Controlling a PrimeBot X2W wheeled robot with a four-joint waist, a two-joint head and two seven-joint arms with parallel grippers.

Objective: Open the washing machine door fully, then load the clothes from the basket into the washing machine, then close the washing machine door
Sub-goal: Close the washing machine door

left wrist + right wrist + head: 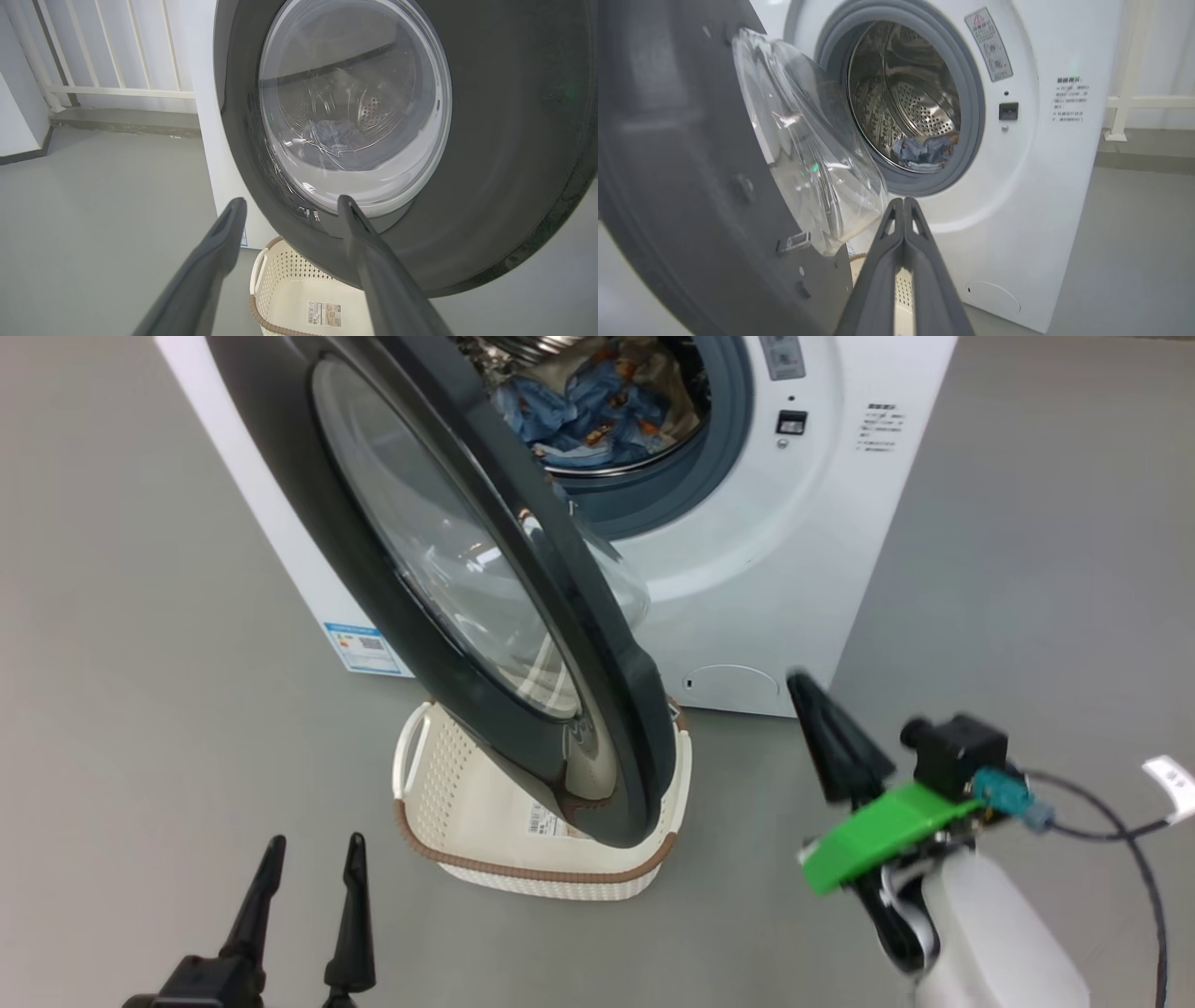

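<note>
**Head view: door partway open, clothes in the drum**

Head view has the door (448, 569) standing partway out from the washer (794, 569), hanging over the basket (446, 773) on the floor just in front of it. The basket's bottom and label show. The clothes (588, 415) sit low in the drum.

Left wrist view gets the door's outer face, with the clothes dim through the glass. Right wrist view gets the inner side, the bulging window and the grey seal.

Left gripper (316, 840) is spread wide and holding nothing, out front on the door side. Right gripper (801, 686) is pinched closed and empty, near the washer's lower front corner.

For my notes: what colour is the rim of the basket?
The basket rim is brown; the head view shows it best.
</note>
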